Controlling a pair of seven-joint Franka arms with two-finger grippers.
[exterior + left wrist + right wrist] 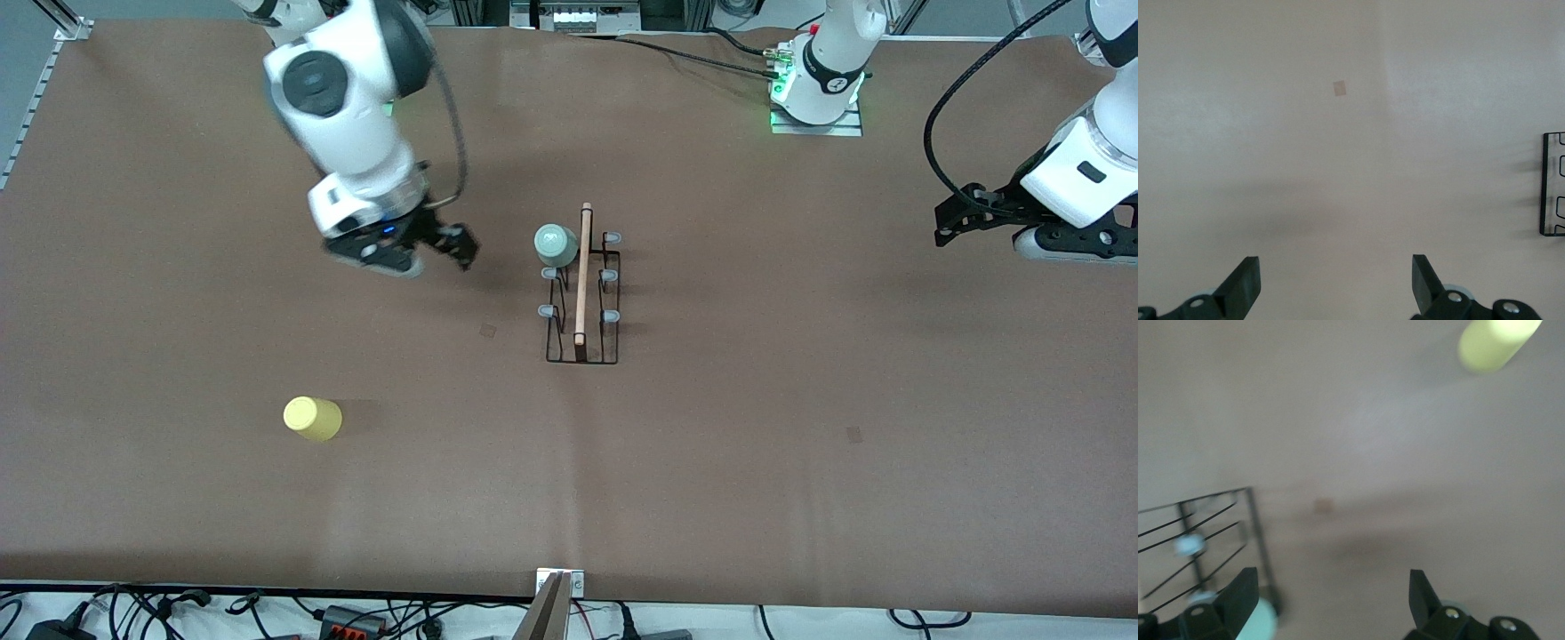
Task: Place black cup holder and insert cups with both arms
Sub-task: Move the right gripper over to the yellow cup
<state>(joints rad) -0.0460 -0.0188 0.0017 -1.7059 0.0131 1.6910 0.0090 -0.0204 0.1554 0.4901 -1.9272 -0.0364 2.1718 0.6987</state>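
The black cup holder point(582, 342) stands at the table's middle, its wooden rod handle point(583, 271) on top. A pale green cup point(556, 244) sits upside down on one peg at the holder's end farthest from the front camera. A yellow cup point(313, 418) lies on the table toward the right arm's end, nearer the front camera. No light blue cup is in view. My right gripper point(452, 246) is open and empty over the table beside the holder; its wrist view shows the holder point(1205, 527) and the yellow cup point(1495, 340). My left gripper point(947, 222) is open and empty, over the left arm's end.
The brown table point(756, 444) has small dark square marks, one point(487, 330) beside the holder and one point(853, 434) nearer the front camera. The left wrist view shows the holder's edge point(1551, 183) and a mark point(1339, 88). Cables lie along the table's front edge.
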